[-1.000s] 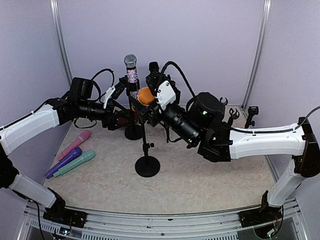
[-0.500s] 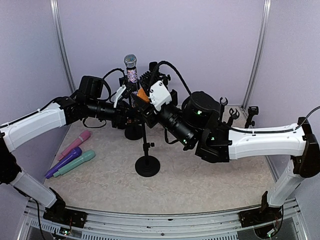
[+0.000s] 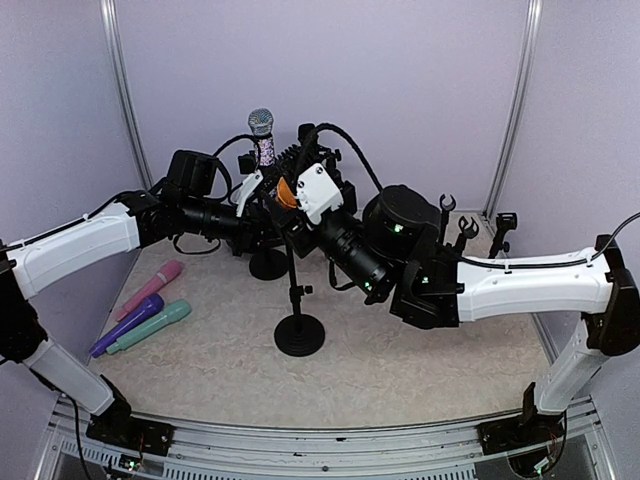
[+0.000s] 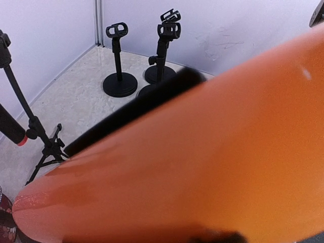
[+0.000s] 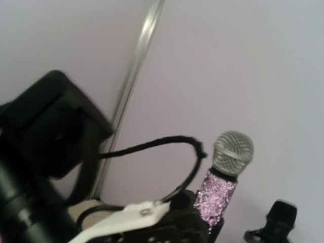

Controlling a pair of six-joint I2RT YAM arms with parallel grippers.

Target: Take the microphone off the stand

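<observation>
The left gripper (image 3: 262,205) has moved right and now sits closed beside the orange microphone (image 3: 286,190); the right gripper's (image 3: 292,170) fingers are hidden, so I cannot tell.

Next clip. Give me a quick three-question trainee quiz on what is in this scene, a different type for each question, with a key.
1. Multiple choice: counting the pink microphone, how many microphones lie flat on the left side of the table? A) two B) three C) five
2. True or false: the glitter microphone stands upright, head up.
3. Fill in: the near microphone filling the left wrist view is ____ in colour.

Key: 1 B; 2 true; 3 orange.
</observation>
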